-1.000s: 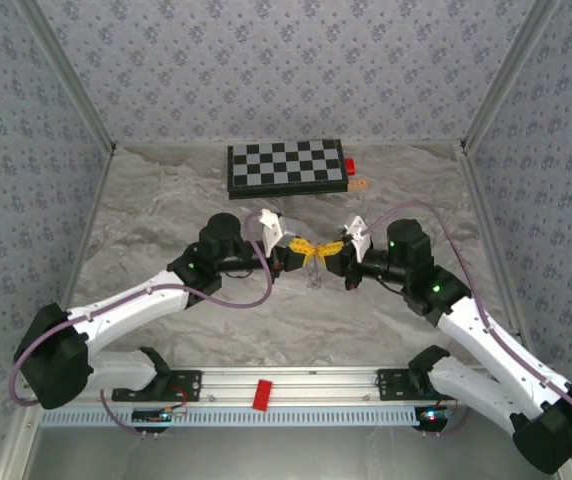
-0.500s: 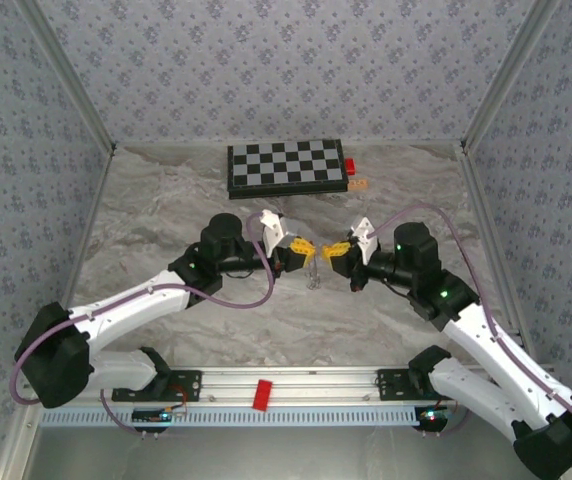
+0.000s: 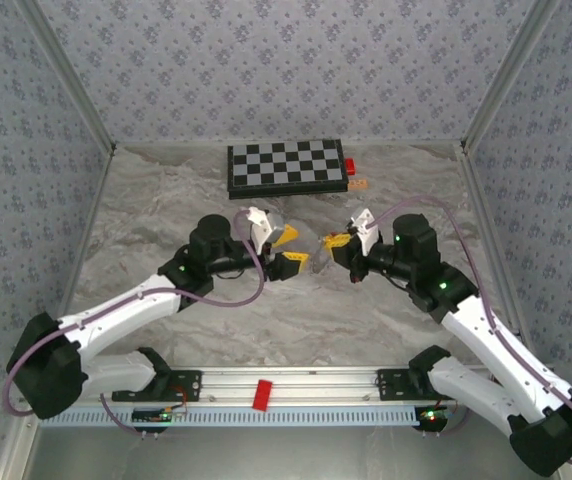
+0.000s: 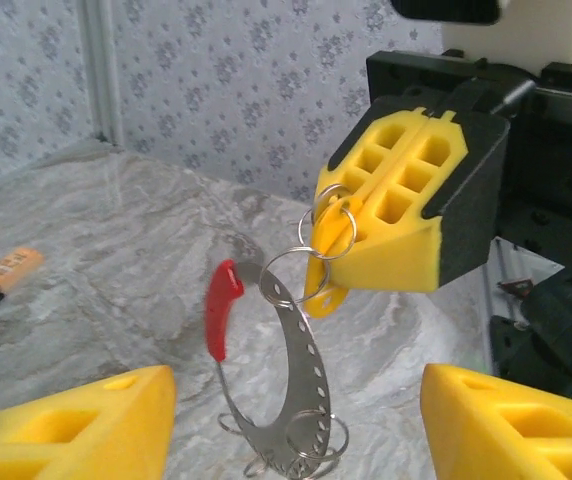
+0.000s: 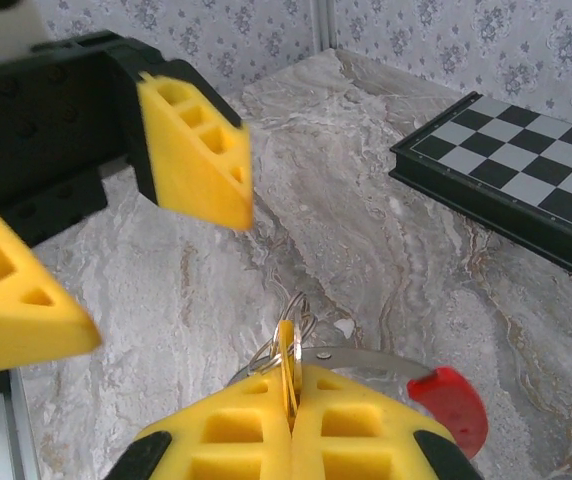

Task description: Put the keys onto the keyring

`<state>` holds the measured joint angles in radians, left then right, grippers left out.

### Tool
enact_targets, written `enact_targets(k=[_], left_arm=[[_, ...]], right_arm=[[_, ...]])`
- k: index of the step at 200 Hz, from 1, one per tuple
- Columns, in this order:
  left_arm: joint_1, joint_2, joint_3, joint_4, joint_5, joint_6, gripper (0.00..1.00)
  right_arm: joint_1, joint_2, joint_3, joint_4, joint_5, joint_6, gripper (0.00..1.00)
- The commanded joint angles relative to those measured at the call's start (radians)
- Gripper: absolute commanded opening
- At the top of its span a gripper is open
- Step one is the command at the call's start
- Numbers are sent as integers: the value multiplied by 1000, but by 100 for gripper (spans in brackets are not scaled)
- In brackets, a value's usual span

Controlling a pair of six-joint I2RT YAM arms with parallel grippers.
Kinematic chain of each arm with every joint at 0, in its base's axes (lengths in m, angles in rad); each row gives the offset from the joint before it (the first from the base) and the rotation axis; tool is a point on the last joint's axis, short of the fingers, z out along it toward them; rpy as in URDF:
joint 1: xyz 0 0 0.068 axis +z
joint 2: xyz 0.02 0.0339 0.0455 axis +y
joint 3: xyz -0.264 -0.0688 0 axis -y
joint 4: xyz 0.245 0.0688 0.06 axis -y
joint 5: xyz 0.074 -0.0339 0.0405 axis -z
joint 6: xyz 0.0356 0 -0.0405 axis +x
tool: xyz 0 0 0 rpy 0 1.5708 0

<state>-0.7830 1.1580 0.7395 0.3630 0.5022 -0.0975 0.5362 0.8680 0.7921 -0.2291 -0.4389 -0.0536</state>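
Okay, right claw is pinched tight on the key, that little yellow-orange tab poking out between its pads. The keyring dangles below it, midway between the two arms. From the left wrist view I see small wire rings at the key's head, and the keyring's grey perforated band hangs from one of them, its red section off to the left. Whether the bottom of the loop touches the table, I can't tell.

My left claw stands wide, pads well apart either side of the hanging loop, gripping nothing.

My read: this key looks linked to the keyring, so the threading of this one seems about done, and the whole bundle hangs from the right claw alone. I can't say from here whether the wire ring is fully wound on or only hooked.

Next move, as I judge it: bring the left claw in on the grey band to steady it and check the link, or lower the lot gently to the table. A small orange piece lies just beside the chessboard at the far side; possibly another key, too small to tell. If so, the free left claw could fetch it, and that wants a narrow, careful pinch on something lying flat
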Motion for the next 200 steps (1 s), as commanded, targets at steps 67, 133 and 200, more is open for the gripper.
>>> enact_targets(k=[67,133,200], left_arm=[[32,-285,-106,-26,-335,-68,100],[45,-530,-226,-44,-572,-114,100],[49,-672,-268,-117,-673,-118,100]], right_arm=[[63,359,136,179,25,-25,0],[78,749,445,258,28,-68,0],[67,1031,678,244,-1,-84,0]])
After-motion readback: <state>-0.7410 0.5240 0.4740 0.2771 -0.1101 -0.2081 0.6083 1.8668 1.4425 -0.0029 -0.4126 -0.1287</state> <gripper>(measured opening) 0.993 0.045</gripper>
